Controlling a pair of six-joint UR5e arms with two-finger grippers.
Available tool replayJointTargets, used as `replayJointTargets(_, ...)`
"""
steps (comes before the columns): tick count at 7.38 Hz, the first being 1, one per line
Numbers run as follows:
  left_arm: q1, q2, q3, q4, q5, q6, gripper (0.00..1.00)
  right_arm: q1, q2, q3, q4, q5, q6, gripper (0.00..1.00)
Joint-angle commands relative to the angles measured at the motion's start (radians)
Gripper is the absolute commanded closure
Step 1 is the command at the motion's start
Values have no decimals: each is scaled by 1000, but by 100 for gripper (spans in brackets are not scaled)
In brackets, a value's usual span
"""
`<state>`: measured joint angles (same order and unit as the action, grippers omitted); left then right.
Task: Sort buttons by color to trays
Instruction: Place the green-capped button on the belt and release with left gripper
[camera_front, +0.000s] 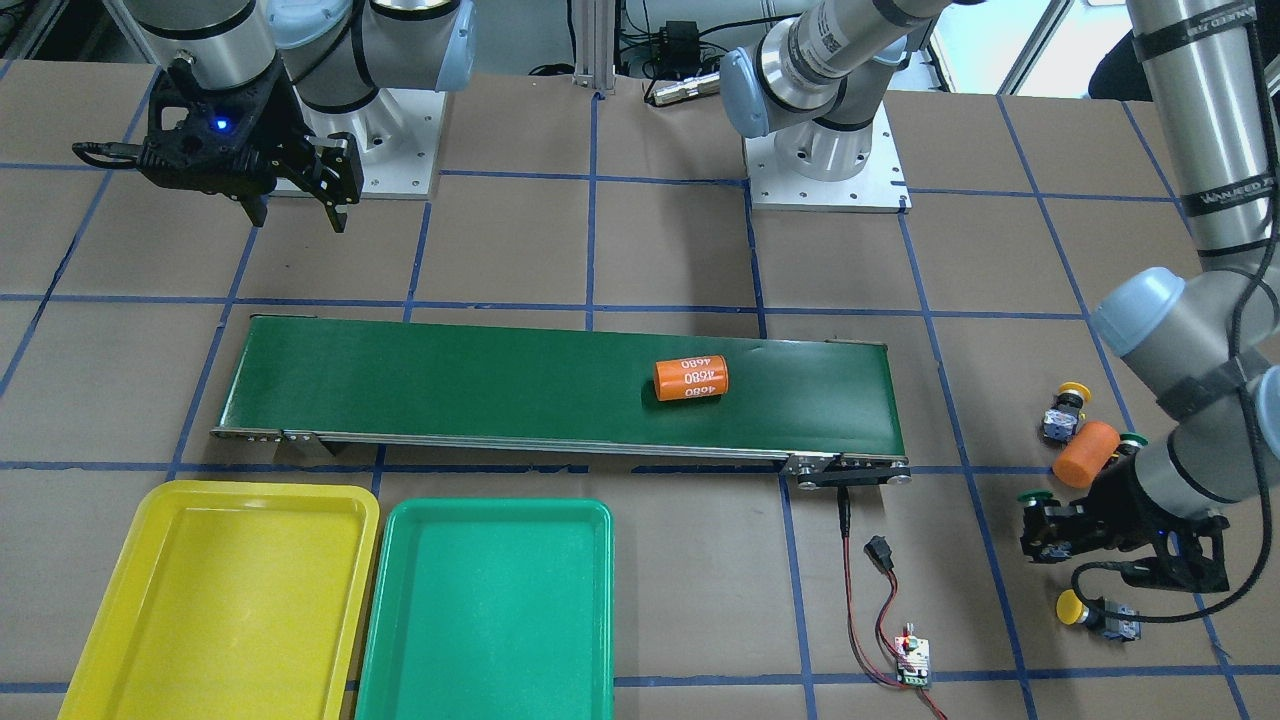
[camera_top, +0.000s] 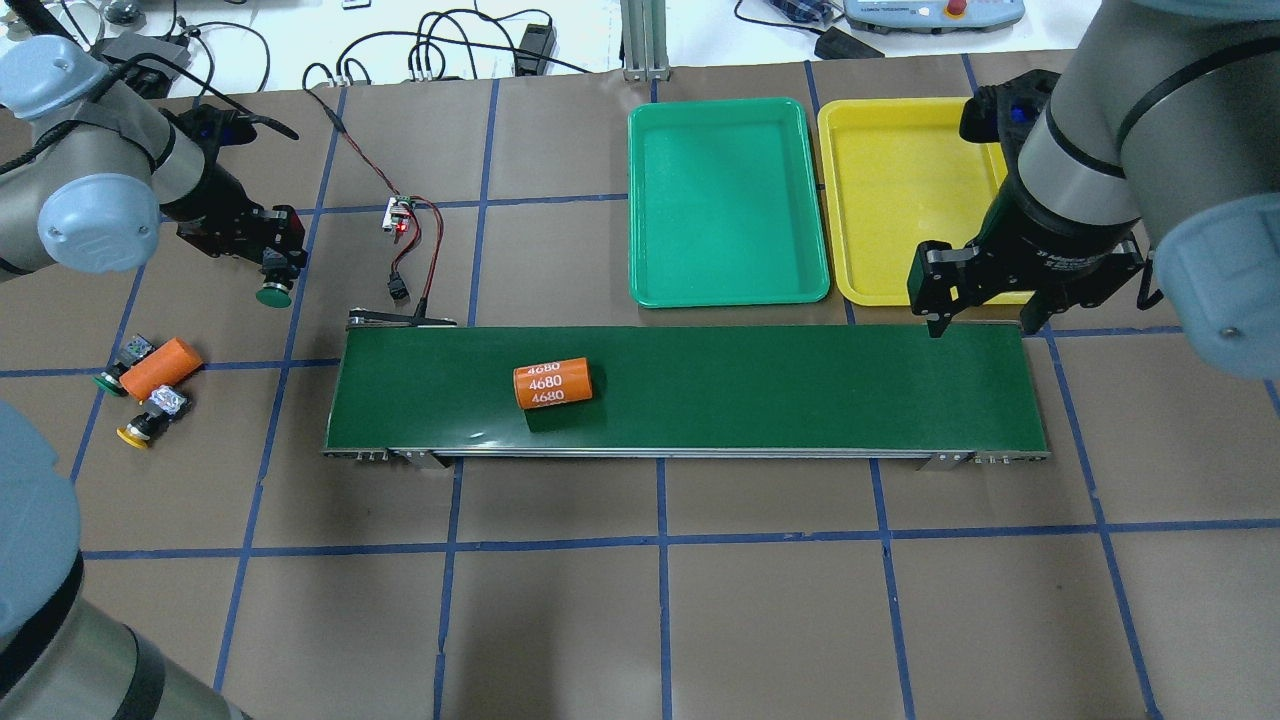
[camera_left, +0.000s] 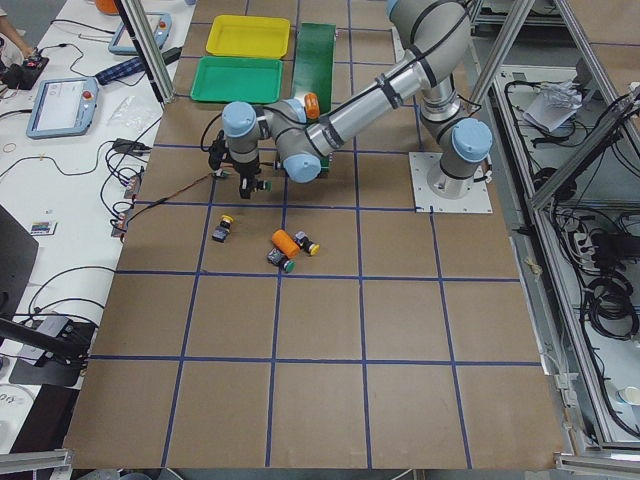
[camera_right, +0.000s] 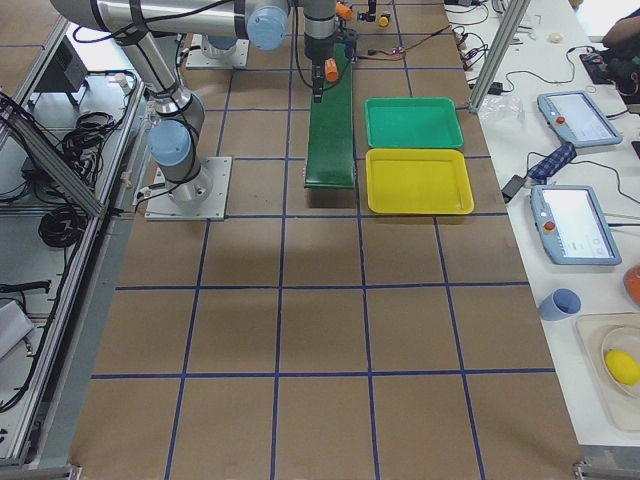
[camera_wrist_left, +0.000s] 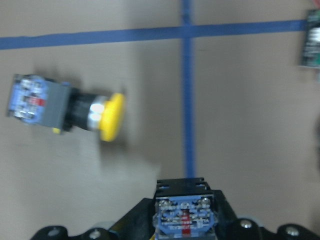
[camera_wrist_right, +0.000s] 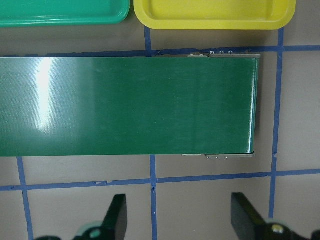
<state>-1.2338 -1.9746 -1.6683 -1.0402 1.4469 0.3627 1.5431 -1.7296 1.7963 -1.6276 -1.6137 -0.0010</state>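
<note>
**Exterior front-facing view.** A green-capped button (camera_front: 1036, 496) is being held in the left gripper (camera_front: 1045, 528). The jaws are clamped on its black body, so the cap is being left free. This is judged to be a pick-up. The button is clear of the table. The other three buttons are lying nearby:
- one yellow-capped button (camera_front: 1085, 610) is just beside the gripper;
- a second yellow button (camera_front: 1066, 408) and a second green button (camera_front: 1131, 440) are flanking a loose orange cylinder (camera_front: 1085, 455).

No button is lying in the yellow tray (camera_front: 220, 600) or the green tray (camera_front: 490, 610). Both are being kept side by side past the conveyor belt (camera_front: 560, 385), well apart from the buttons.

**Overhead exterior view.** The right gripper (camera_top: 983, 322) is being held over the belt end nearest the yellow tray. Its jaws are apart and nothing is gripped. It is probably being stationed to take what the belt delivers. An orange cylinder marked 4680 (camera_top: 553, 382) is lying on the belt.

**Left wrist-mounted view.** The terminal end of the held button is being shown between the jaws. The yellow-capped button is lying on its side, apart from it.

**Right wrist-mounted view.** Both fingers (camera_wrist_right: 118, 216) are being shown widely spread above the table beside the belt end. The tray rims are lying just beyond it.
</note>
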Motion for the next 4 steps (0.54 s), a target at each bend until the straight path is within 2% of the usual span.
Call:
replayJointTargets(1,-134,149,-141,-20,3,-152,100,0,-2,0,0,0,-1,22)
replayJointTargets(2,-151,195,-221,-9,-5,-186,100,0,-2,0,0,0,-1,22)
replayJointTargets(4,-173,247,-278,-12,-8,-235,100,0,-2,2,8,-2,0,22)
